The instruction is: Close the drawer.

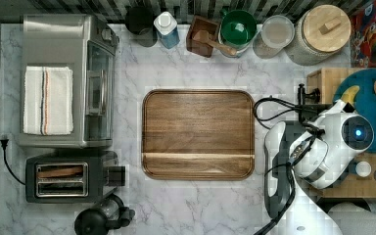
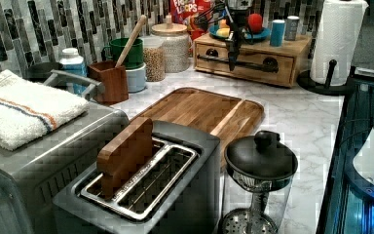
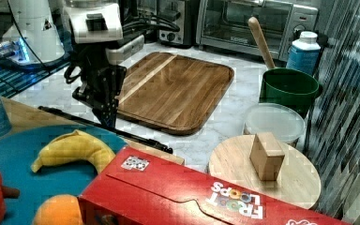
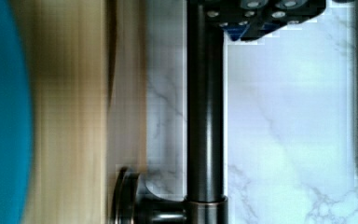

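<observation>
Fingers (image 3: 108, 123) of the arm point down at the long black handle (image 3: 105, 127) of the drawer (image 2: 246, 62), and you see them at the bar itself in the right view. Whether they are clenched on the bar or released, you cannot tell. The drawer sits in a light-wood box at the far right corner of the desk (image 2: 302, 117) in the left view, just beside the paper towel roll (image 2: 338, 41). Its front looks almost flush with the box. On the box top lies a blue plate (image 3: 14, 168) with a banana (image 3: 72, 150). The wooden tray (image 1: 198, 134) rests in the middle of the desk, well apart.
</observation>
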Motion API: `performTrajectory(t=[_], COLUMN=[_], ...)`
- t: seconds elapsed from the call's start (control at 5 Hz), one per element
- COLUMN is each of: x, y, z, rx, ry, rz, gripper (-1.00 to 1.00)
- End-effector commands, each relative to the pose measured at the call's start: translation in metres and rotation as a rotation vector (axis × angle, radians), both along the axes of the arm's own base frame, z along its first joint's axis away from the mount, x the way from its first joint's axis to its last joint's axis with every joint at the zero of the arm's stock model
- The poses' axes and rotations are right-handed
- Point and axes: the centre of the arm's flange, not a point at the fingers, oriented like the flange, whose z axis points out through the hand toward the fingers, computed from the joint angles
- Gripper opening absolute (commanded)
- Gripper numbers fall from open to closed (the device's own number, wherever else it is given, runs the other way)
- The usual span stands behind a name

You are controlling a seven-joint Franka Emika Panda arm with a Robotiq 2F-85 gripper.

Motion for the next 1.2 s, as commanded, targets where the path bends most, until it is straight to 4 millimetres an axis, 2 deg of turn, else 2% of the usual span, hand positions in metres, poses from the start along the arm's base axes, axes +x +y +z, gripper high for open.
performTrajectory(t=[0.2, 1.2], x=[0.0014, 0.0046], y=[-0.0946, -0.0922], z=[0.063, 0.0673], rx=[-0.169, -0.143], ry=[-0.129, -0.109], rz=[-0.062, -0.067], gripper=[-1.0, -1.0])
